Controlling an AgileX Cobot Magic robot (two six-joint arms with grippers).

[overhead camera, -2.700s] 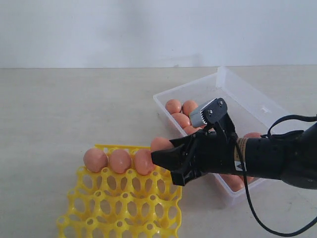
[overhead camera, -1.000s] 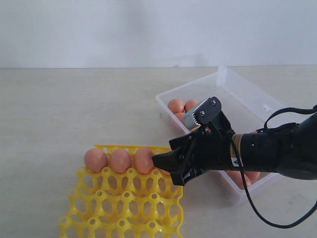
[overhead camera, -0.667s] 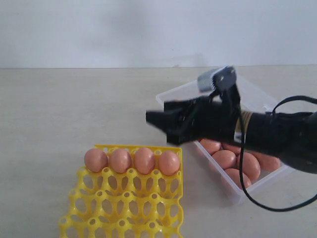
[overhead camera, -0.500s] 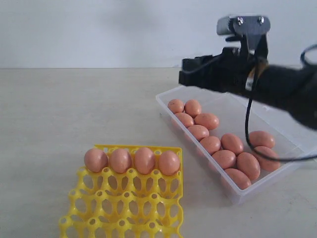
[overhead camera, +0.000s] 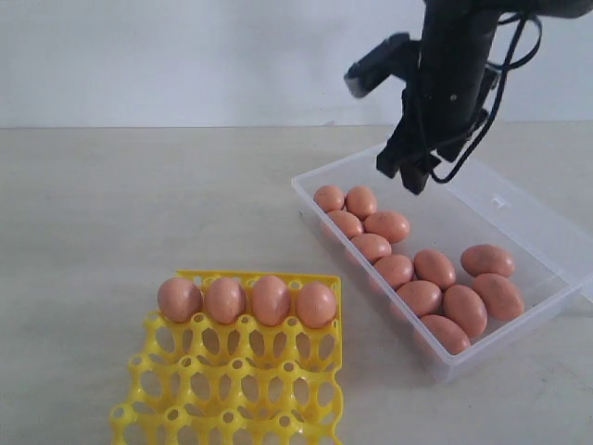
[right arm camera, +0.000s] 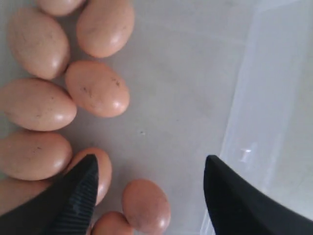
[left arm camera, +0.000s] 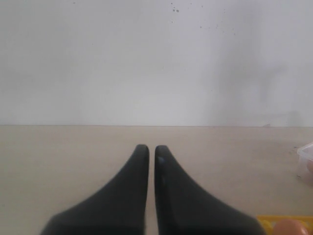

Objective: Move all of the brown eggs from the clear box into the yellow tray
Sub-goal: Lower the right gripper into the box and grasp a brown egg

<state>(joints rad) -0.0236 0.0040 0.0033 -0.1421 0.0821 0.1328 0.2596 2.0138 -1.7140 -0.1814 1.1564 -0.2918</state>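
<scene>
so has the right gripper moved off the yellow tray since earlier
Yes, the right gripper has left the yellow tray, going up and right to above the clear box.

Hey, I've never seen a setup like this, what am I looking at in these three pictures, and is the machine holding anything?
It is a two-armed robot at a table. The wide picture comes from a camera off the arms; the other two come from cameras on the wrists, looking along the black fingers. In the wide one the right gripper hangs open and empty over a clear box of brown eggs; its wrist picture looks straight down onto them. In the yellow tray, four eggs fill the far row. The left gripper is shut and holds nothing.
</scene>
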